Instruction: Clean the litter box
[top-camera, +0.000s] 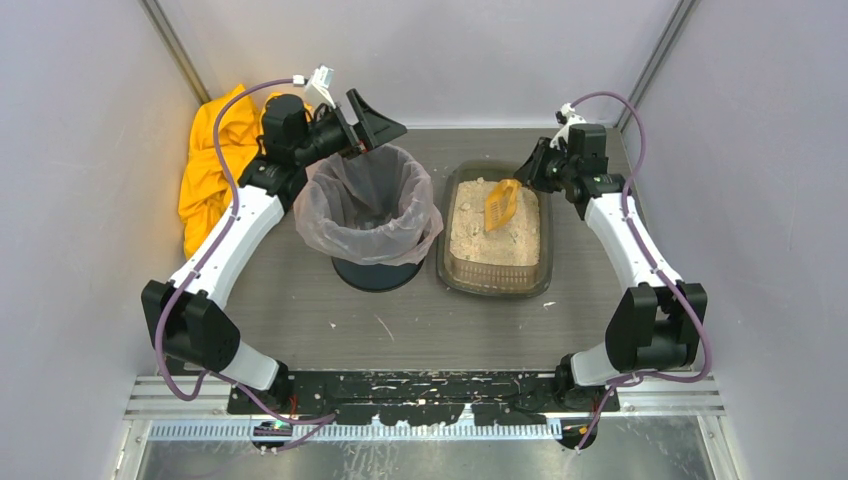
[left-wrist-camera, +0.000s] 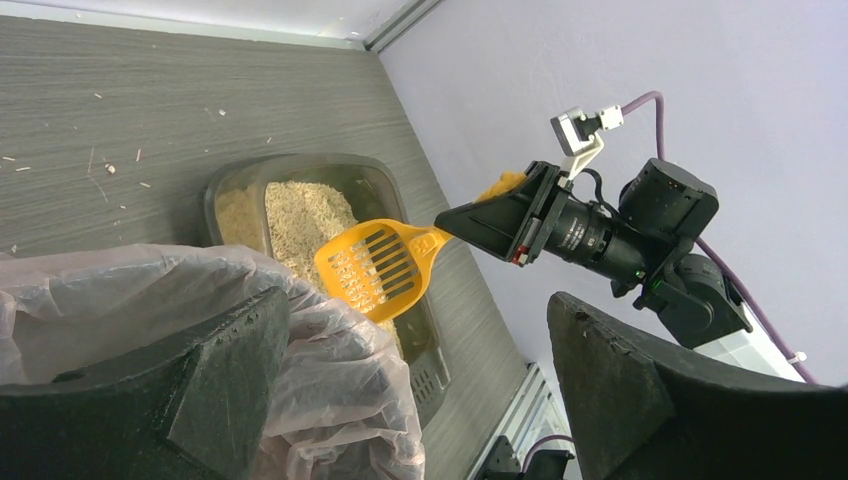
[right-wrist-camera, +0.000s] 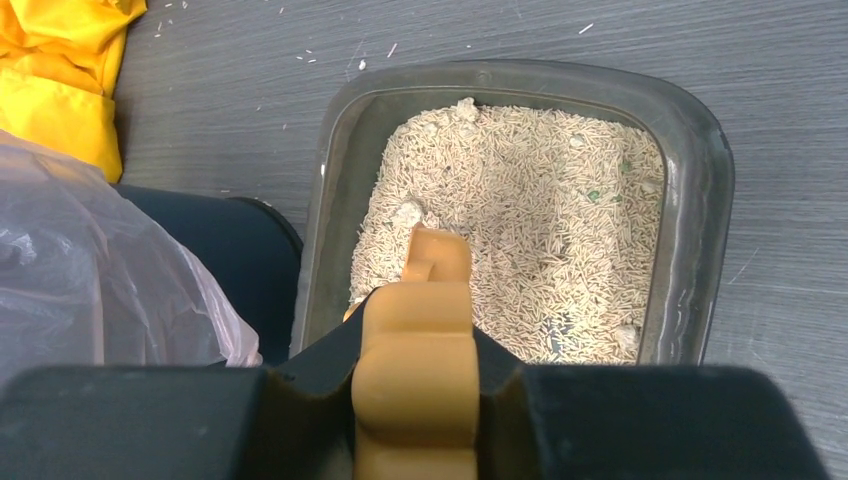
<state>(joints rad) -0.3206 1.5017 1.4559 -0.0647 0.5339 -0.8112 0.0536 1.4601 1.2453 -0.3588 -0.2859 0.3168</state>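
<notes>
The litter box (top-camera: 446, 262) is a shallow dark translucent tray holding beige litter, right of centre on the table; its rim (right-wrist-camera: 700, 200) fills the right wrist view. My right gripper (top-camera: 530, 172) is shut on the handle of an orange slotted scoop (top-camera: 502, 203), whose blade hangs tilted over the far half of the litter. The handle (right-wrist-camera: 418, 370) sits clamped between the black fingers. My left gripper (top-camera: 366, 133) is open and holds nothing, above the far rim of the bagged bin (top-camera: 368, 210). Its view shows the scoop (left-wrist-camera: 375, 265) over the tray (left-wrist-camera: 300, 165).
A round dark bin lined with a clear bag (left-wrist-camera: 330, 360) stands just left of the tray, almost touching it. A yellow cloth (top-camera: 215, 160) lies bunched in the far left corner. Litter crumbs dot the grey table (top-camera: 400, 325). Walls close in on three sides.
</notes>
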